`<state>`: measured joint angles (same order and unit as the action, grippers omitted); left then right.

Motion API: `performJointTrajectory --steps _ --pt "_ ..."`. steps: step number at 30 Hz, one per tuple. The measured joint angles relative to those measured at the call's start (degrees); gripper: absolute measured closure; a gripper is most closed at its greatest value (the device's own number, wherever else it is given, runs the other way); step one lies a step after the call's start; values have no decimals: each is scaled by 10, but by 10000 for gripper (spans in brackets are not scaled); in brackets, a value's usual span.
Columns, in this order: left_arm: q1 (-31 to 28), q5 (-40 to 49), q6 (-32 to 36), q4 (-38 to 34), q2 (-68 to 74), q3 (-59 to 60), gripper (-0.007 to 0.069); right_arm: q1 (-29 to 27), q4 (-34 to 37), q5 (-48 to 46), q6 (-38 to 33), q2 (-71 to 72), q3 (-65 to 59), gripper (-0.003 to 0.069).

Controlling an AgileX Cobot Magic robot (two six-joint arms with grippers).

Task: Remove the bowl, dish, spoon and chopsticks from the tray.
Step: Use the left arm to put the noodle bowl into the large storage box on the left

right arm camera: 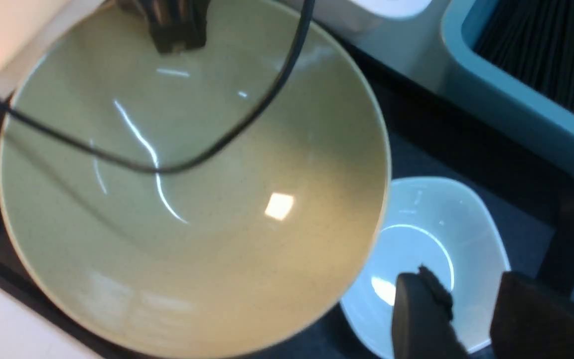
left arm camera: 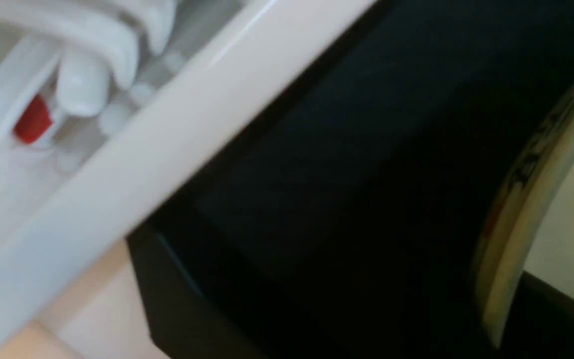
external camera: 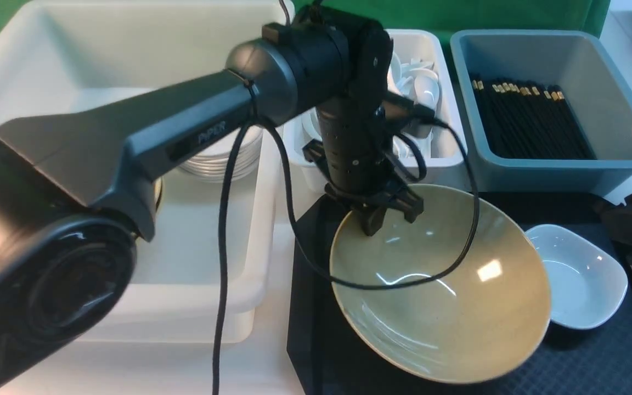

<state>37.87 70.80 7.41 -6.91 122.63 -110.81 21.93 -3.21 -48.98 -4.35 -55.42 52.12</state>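
On the large black diamond-textured plastic tray [external camera: 596,362], the left gripper [external camera: 393,216] pinches the far-left rim of the wide glossy tan-yellow bowl [external camera: 442,307], which fills the tray's left side. The bowl's right rim overlaps the small white rounded-square dish [external camera: 579,280] near the tray's right edge. There the right gripper [right arm camera: 466,276] hangs, jaws partly open, high above the dish.
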Motion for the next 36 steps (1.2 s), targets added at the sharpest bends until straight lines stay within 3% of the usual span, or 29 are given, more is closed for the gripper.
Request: performJointTrajectory --steps 2,7,10,14,17,22,27,30,36 --pt "2 1 16 -25 -44 -1 617 0 3 -1 0 0 0 417" --pt "-18 8 29 -27 -125 -3 614 0 25 -4 -20 0 1 417" --pt "-66 11 28 -36 -196 5 619 0 90 -33 -74 0 24 435" --pt "-135 13 26 -57 -261 36 618 0 168 -60 -141 -2 84 529" --pt "-238 19 25 -101 -334 94 618 9 213 -62 -180 -10 152 619" --pt "-444 -12 1 -139 -447 226 618 60 222 -63 -198 -38 205 625" --pt "-566 -82 -8 -134 -485 336 618 101 224 -69 -207 -71 206 625" --pt "-599 -130 2 -126 -482 403 618 121 224 -70 -208 -91 206 625" --pt "-604 -225 13 -110 -431 469 615 129 224 -68 -209 -112 206 625"
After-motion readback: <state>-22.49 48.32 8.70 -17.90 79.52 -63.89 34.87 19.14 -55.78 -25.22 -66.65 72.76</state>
